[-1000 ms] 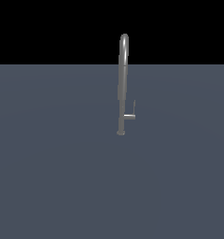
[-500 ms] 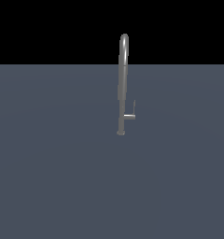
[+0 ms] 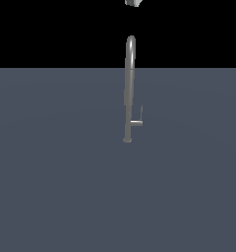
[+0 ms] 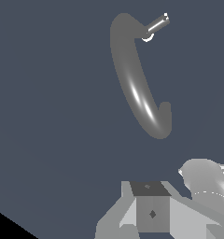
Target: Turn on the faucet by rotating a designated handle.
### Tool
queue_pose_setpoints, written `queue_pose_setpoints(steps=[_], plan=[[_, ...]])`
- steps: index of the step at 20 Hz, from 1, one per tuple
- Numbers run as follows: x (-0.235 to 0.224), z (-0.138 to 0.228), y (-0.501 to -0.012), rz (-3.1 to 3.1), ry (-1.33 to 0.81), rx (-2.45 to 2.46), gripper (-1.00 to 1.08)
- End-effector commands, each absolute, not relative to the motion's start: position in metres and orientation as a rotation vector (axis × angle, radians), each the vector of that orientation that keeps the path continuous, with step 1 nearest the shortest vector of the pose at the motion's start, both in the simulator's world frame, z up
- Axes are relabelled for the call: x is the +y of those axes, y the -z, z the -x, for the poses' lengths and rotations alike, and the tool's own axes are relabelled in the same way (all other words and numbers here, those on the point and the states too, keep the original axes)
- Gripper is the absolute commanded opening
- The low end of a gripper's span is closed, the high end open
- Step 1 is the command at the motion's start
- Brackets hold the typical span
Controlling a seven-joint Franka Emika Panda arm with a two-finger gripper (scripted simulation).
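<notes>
The faucet [image 3: 130, 88] is a tall, slim grey pipe with a hooked top, standing on a small round base on the dark grey floor. Its handle [image 3: 137, 120] is a short stub ending in a thin upright blade, sticking out toward the exterior view's right, low on the pipe. Only a pale grey tip of my gripper [image 3: 133, 2] shows, high above the arch and touching nothing. In the wrist view I look down on the faucet's arch [image 4: 137, 88] and the handle [image 4: 157, 25] beyond it. The gripper's grey body [image 4: 151, 207] fills the picture's edge, its jaws unclear.
A flat dark grey surface [image 3: 51, 187] spreads around the faucet on all sides. Behind it the background is black. Nothing else stands on the surface.
A pale grey piece of my gripper has come into the exterior view at its top edge, above the faucet. The faucet and its handle have not moved.
</notes>
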State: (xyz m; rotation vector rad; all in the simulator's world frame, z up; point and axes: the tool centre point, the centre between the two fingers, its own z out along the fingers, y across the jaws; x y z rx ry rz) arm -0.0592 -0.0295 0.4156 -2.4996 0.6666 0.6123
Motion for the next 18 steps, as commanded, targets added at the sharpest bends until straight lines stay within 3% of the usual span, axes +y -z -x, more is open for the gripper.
queue_pose_setpoints(steps=[1,18], plan=[[-0.034,0.046,-0.406,2.436,-0.651,0.71,-1.0],[-0.071,-0.032,-0.315,1.923,-0.905,0.989,-1.0]])
